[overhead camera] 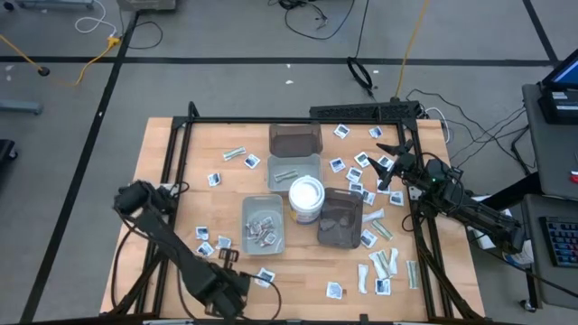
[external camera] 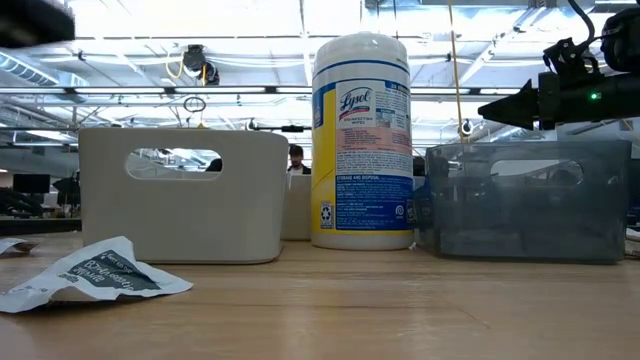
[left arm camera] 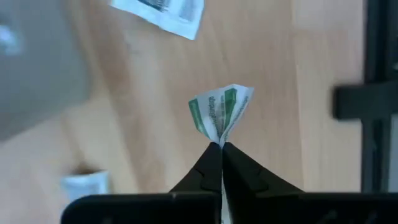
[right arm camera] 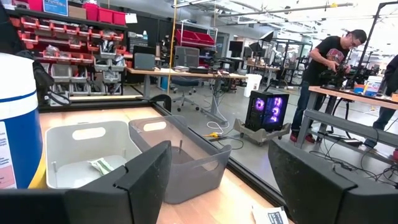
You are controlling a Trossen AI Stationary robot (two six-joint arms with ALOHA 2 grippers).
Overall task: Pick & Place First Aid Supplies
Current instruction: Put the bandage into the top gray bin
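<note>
Green-striped packet sits pinched by one corner in the shut left pincer at the near-left bench; lift gently, while the right pincer waits wide open far right.

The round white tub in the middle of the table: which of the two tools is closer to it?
The right tool, open, hangs over scattered packets just right of the tub. The left tool, shut on a green-white packet, is farther, near the table's front edge.
</note>
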